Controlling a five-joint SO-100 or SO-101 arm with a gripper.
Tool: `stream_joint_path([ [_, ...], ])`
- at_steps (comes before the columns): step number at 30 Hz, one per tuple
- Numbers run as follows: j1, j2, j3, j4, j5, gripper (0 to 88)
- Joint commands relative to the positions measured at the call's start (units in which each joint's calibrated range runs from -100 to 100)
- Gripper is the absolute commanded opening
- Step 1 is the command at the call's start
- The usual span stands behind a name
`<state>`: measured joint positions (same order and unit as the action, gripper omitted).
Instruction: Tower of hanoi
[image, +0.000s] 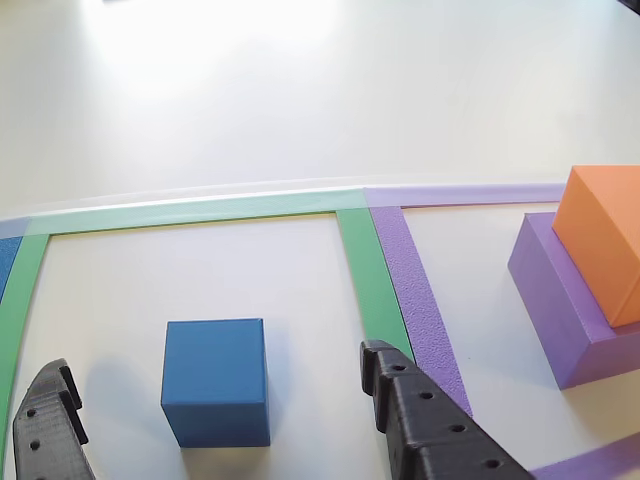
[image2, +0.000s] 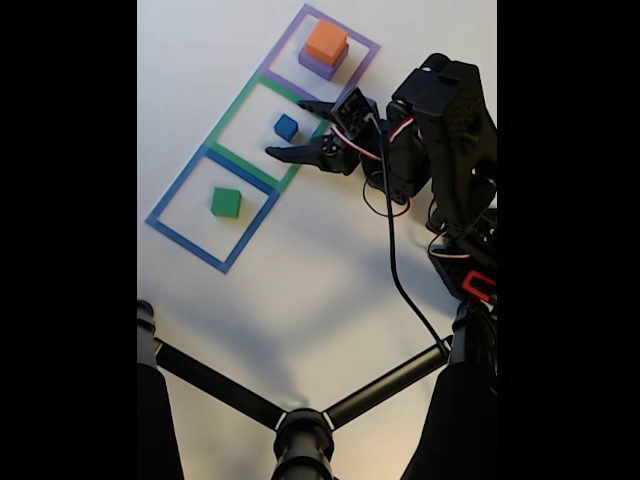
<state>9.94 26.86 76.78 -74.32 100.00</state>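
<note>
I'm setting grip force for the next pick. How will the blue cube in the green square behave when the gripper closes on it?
The blue cube looks matte, with flat sides, so probably grippy and unlikely to roll. It seems small and light; an off-centre touch from the open gripper may slide it.

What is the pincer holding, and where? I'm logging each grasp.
Nothing: the pincer is open, its fingers either side of the blue cube without touching.

White table (image2: 330, 290) — a black tripod (image2: 300, 425) (three legs spread) stands over its near edge.
</note>
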Motion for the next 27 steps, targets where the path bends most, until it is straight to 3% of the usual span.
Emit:
stream_joint_path([
  [1, -0.29, -1.38, -0.41, 0.79, 0.0, 30.8],
  [27, -1.51, -0.82, -1.68, 1.03, 0.0, 22.7],
])
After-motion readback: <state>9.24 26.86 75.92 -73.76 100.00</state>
